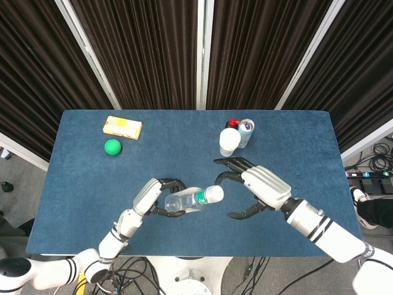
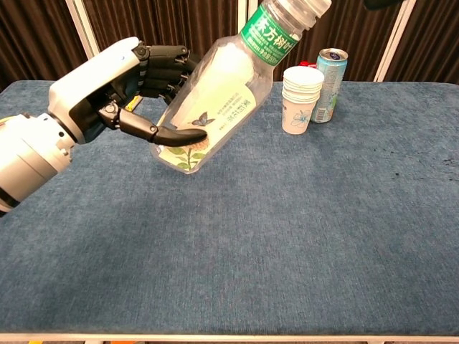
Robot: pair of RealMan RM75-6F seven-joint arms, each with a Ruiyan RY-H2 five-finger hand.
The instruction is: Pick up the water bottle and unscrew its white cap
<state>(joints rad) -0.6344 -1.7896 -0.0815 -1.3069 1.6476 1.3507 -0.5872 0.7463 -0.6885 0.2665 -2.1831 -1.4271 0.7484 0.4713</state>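
Note:
My left hand (image 1: 156, 196) (image 2: 122, 89) grips a clear water bottle (image 1: 187, 200) (image 2: 215, 93) with a green label, held tilted above the table with its neck up and to the right. The white cap (image 1: 214, 193) (image 2: 305, 7) sits on the neck. My right hand (image 1: 255, 187) hovers just right of the cap, fingers spread and curved, holding nothing and not touching the cap. In the chest view only a dark fingertip of the right hand shows at the top edge.
A stack of paper cups (image 1: 229, 142) (image 2: 301, 99) and a drink can (image 1: 245, 131) (image 2: 328, 82) stand at the back right of the blue table (image 1: 295, 147), with a red object (image 1: 233, 122) behind. A yellow box (image 1: 122, 127) and green ball (image 1: 112, 147) lie at the back left.

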